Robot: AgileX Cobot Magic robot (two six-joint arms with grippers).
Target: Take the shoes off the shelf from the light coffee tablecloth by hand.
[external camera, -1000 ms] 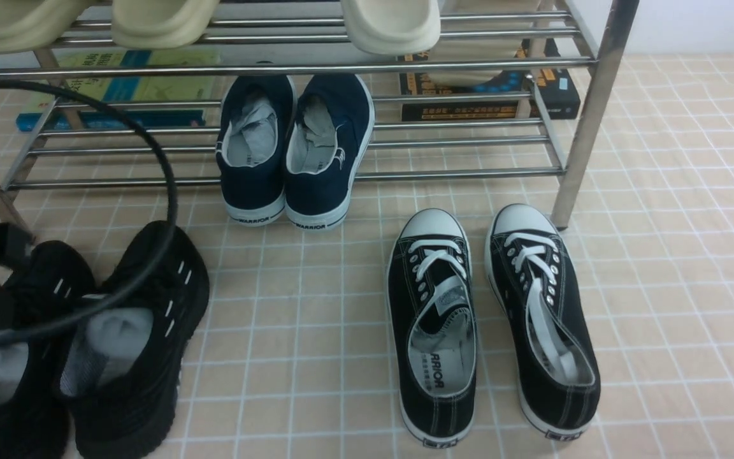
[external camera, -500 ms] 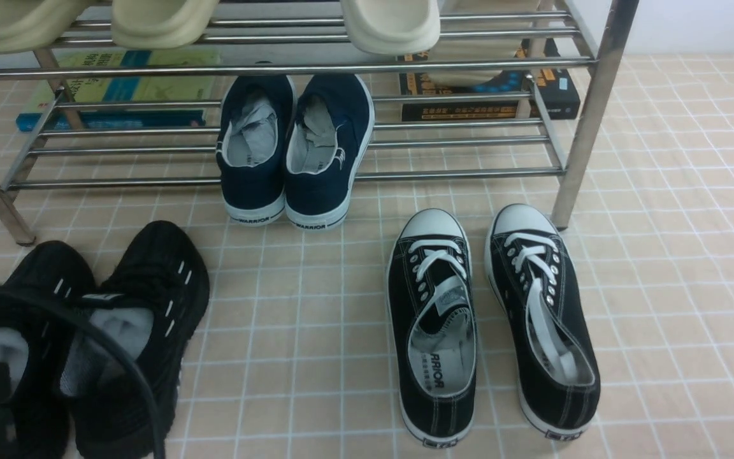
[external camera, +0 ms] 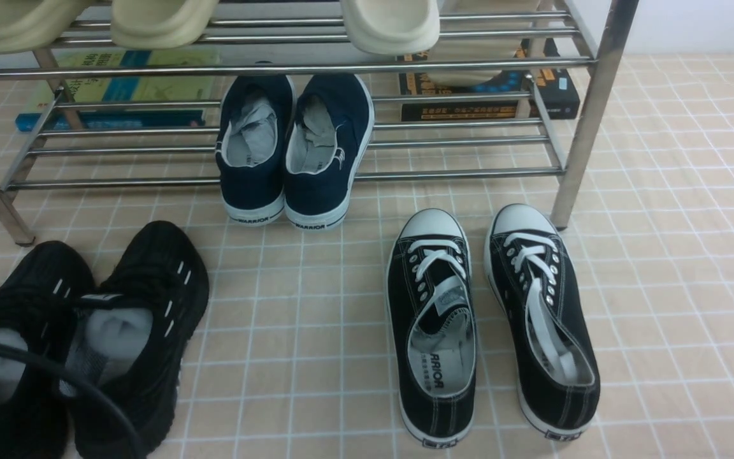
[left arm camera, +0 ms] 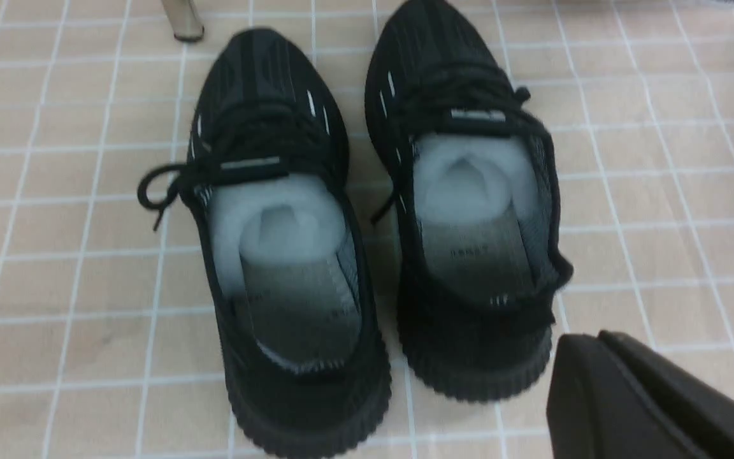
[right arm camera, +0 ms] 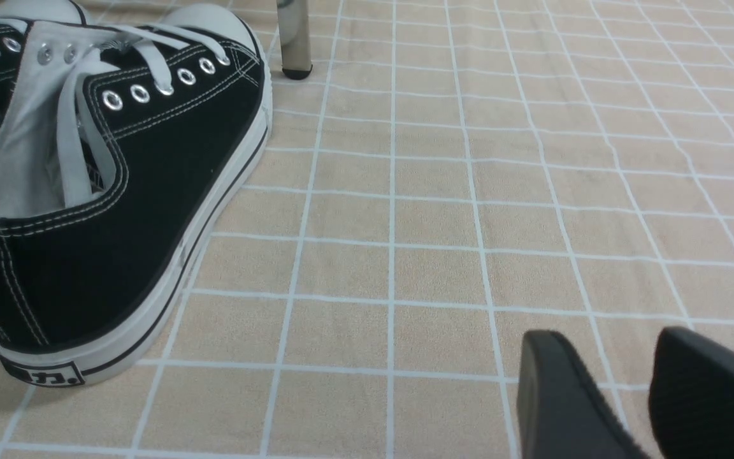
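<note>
Left hand: the left hand [left arm camera: 654, 401] shows only in its wrist view, pads pressed together and holding nothing, hovering just behind the heels of the shoes [left arm camera: 373, 223].
Right hand: the right hand [right arm camera: 622, 401] hangs low over bare cloth, fingers spread with a gap between them, empty.
What changed: a second ago the left hand and its cable loop sat over the black knit pair in the front view; now only a strip of cable [external camera: 55, 382] crosses that corner, and the fingers have closed after letting go.
Meaning: the pair looks released and the left arm is backing away, so this step seems done.
Shoes: side by side on the light coffee tablecloth [external camera: 316, 357], toes toward the shelf [external camera: 290, 67], just in front of its leg, clear of the bars.
Inside the shoes: grey-white paper stuffing fills the toe end of each opening.
Beside the right hand: black canvas pair [external camera: 488, 319] on the cloth, near the other leg.
Farther off: navy pair [external camera: 294, 153] on the lower tier; cream slippers [external camera: 389, 25] on the upper tier.
</note>
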